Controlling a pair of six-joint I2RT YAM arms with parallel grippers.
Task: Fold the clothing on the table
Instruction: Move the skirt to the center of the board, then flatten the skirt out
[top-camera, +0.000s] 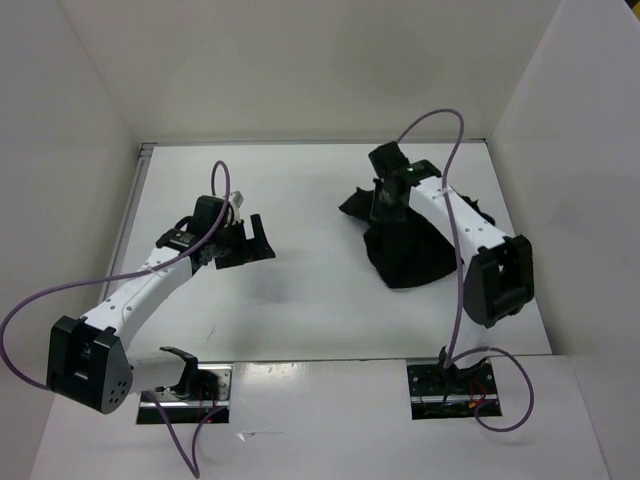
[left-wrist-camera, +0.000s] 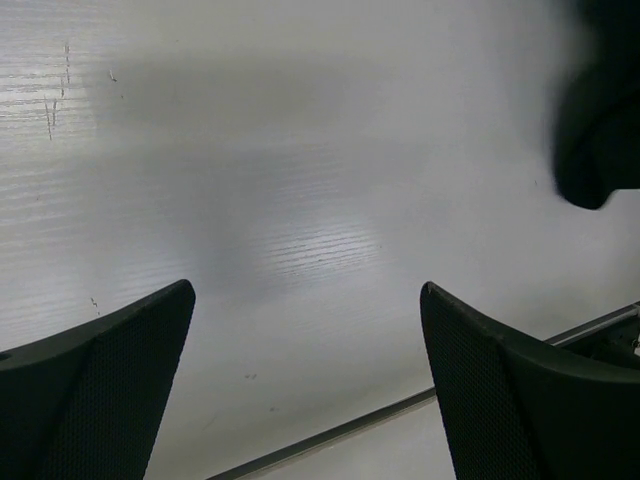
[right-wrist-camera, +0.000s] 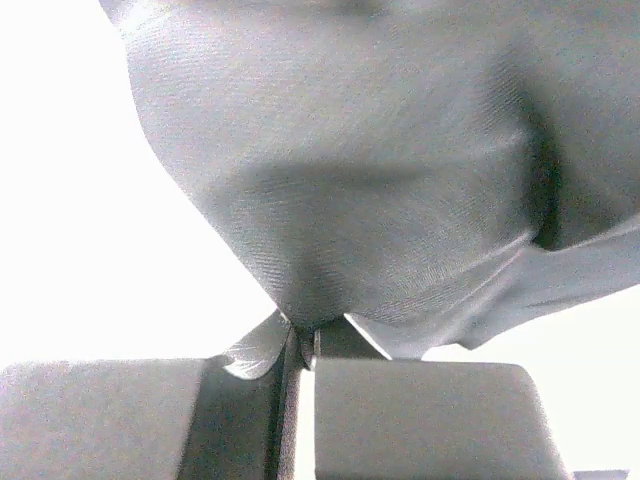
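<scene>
White table (top-camera: 300, 310) is spread below the left gripper (top-camera: 243, 243), held wide open over it, nothing gripped. Farther right, the clothing (top-camera: 410, 255) is heaped. At its far edge the right gripper (top-camera: 385, 200) is clamped on a pinch of fabric: grasp judged made; the fabric is already lifted and on the move.

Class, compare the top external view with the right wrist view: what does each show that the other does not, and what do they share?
Only top external: the open left gripper above bare table, apart from the clothing. Only right wrist: a fold of fabric pinched between shut fingers. Both: the right gripper on the clothing.
</scene>
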